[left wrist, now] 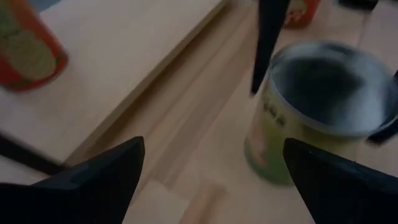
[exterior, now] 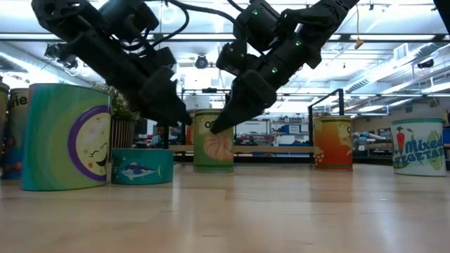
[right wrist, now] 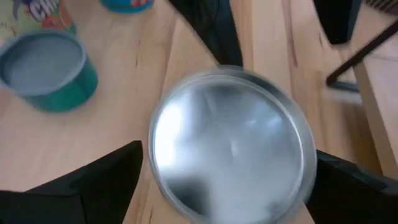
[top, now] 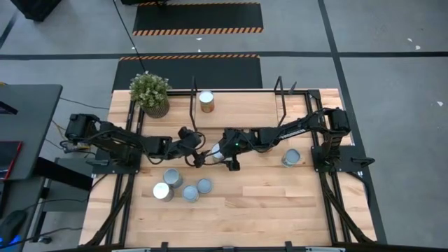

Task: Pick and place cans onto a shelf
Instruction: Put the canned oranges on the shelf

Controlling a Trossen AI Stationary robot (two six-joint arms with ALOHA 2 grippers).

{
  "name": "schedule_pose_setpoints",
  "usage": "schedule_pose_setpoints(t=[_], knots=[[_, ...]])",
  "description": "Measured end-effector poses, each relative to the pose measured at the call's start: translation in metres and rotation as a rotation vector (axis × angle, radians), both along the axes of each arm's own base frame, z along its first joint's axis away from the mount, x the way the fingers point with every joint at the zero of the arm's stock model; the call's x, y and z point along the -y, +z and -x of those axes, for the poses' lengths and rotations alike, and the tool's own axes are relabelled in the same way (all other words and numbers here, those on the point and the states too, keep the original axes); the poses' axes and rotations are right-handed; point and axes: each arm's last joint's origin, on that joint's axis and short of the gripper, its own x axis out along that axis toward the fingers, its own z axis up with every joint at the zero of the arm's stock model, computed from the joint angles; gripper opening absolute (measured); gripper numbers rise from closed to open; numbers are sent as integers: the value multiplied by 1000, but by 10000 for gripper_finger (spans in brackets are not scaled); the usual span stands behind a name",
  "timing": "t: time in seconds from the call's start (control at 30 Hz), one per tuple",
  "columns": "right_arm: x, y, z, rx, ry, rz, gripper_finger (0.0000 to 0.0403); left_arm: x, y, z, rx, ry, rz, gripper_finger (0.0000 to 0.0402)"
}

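A light wooden table (top: 280, 203) is seen on a grey floor marked with striped mats, with a potted plant (top: 150, 93) at the back left corner and one orange can (top: 206, 101) on the shelf (top: 238, 105). Both arms are stretched inward to mid-table: the right gripper (top: 218, 155) is spread wide around a green can (exterior: 213, 140), and the left gripper (top: 197, 155) is held open just beside it. The green can stands upright, axis vertical, silver top up, just in front of the shelf.

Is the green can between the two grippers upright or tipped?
Upright: the green can stands on its base on the table, silver top facing up.
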Motion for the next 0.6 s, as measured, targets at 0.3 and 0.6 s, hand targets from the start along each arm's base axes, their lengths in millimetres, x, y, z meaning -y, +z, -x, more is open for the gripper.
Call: schedule_pose_setpoints(t=[0.3, 0.6], knots=[[0, 3, -2, 29, 2, 2, 344, 0, 4, 0, 10, -5, -31, 389], [12, 18, -1, -32, -65, 105, 334, 0, 27, 16, 0, -100, -37, 389]])
